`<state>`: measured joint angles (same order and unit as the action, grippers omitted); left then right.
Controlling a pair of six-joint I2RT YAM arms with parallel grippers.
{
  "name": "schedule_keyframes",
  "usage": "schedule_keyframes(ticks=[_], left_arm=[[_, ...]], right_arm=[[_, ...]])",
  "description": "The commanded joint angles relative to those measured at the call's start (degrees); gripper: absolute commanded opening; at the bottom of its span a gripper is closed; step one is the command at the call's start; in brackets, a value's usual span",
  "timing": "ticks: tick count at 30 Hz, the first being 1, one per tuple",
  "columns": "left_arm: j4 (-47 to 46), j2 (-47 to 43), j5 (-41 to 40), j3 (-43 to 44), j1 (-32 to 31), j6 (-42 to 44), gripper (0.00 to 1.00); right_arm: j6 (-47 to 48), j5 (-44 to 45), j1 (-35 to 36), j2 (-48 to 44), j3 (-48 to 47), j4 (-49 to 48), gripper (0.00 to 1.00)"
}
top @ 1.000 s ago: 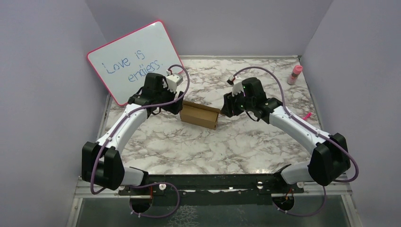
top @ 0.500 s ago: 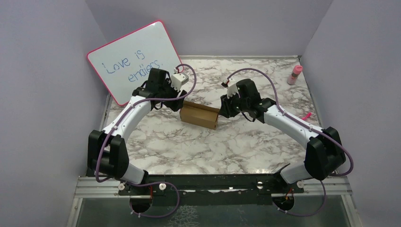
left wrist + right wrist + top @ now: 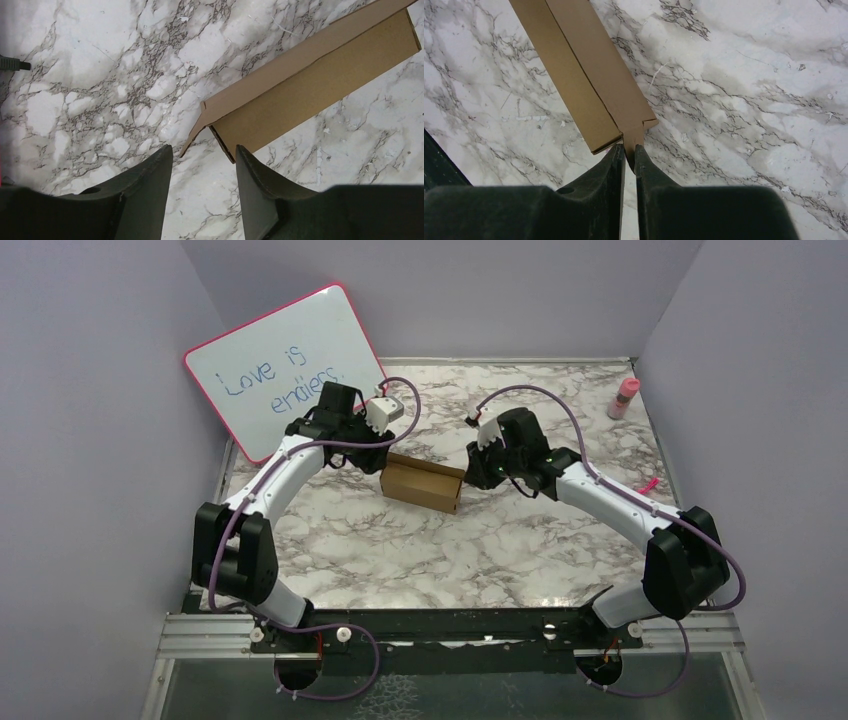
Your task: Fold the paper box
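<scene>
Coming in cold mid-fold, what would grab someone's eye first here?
The brown paper box lies midway on the marble table, an arm at each end: the right gripper nips its end tab, the left gripper stands open at the other end's loose flap. A pink-rimmed whiteboard reading "Love is endless" leans at the back left; a pink bottle stands far right.

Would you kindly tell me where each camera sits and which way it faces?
Top external: above and behind the arm bases, facing down and forward over the marble table; the left arm and right arm flank the paper box.
Left wrist: on the left arm, facing down at the box's flapped end; the open left gripper shows.
Right wrist: on the right arm, facing down at the other end; the right gripper pinches its tab.
Shared: all three see the box and marble.
</scene>
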<state>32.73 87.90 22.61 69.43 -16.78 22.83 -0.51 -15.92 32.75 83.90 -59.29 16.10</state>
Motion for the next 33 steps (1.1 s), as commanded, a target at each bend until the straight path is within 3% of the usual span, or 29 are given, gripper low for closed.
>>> schedule_keyframes(ticks=[1,7,13,25,33], left_arm=[[0.36,1.61,2.83,2.18,0.25,1.27,0.49],[0.34,3.15,-0.59,4.14,0.25,2.18,0.48],[0.38,3.92,0.98,4.78,0.34,4.04,0.47],[1.04,3.63,1.75,4.22,0.43,1.55,0.2],[1.05,3.33,-0.69,3.98,0.34,-8.07,0.14]], right_arm=[[1.92,-0.32,0.8,0.2,-0.88,-1.49,0.17],[2.36,-0.1,1.12,-0.09,-0.86,-1.19,0.15],[2.4,-0.12,1.11,-0.06,-0.74,-1.27,0.15],[1.78,0.58,1.22,-0.24,-1.35,-1.03,0.13],[-1.36,4.96,1.76,-0.3,-2.84,0.6,0.07]])
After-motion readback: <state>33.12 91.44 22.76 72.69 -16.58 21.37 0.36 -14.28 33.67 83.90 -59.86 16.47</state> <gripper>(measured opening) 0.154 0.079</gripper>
